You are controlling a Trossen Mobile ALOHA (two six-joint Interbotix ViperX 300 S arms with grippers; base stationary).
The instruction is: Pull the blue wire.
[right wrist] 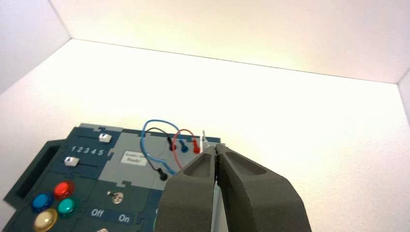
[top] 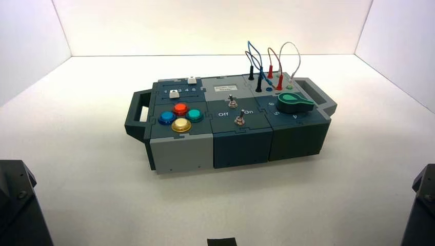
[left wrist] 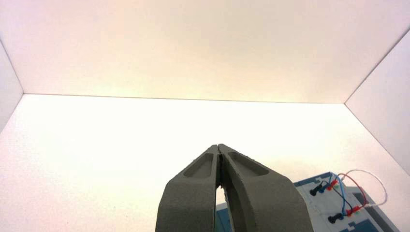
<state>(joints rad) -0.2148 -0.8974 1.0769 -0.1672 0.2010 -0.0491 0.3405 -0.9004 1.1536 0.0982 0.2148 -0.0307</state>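
Two arms sit low at the bottom corners of the high view, only their dark bases showing, so neither has yet come near the box (top: 184,154). That fits a start of the task: the reach to the wire is, by my judgement, not begun.

Each wrist view fills its lower middle with its own gripper. The left gripper (left wrist: 219,147) has its fingers pressed together tip to tip and grips nothing; beyond it lies mostly bare white floor, with the wire corner of the box at the frame's lower right. The right gripper (right wrist: 216,147) is likewise closed and empty, and it points toward the wire end of the box, so it looks the better placed for the pull.

The box stands in the middle of the high view, handles at both ends, coloured buttons (top: 179,117) at its left, toggle switches (top: 236,110) in the middle and a green knob (top: 293,102) at the right.

The blue wire (top: 252,54) stands at the box's upper right in the high view, behind the knob. It is thin, arched in a tall loop, with slim blue plugs seated in the panel, close beside the black wire (right wrist: 157,130) and the red wire (top: 272,54). It crosses the black one, so picking it out cleanly may need care.
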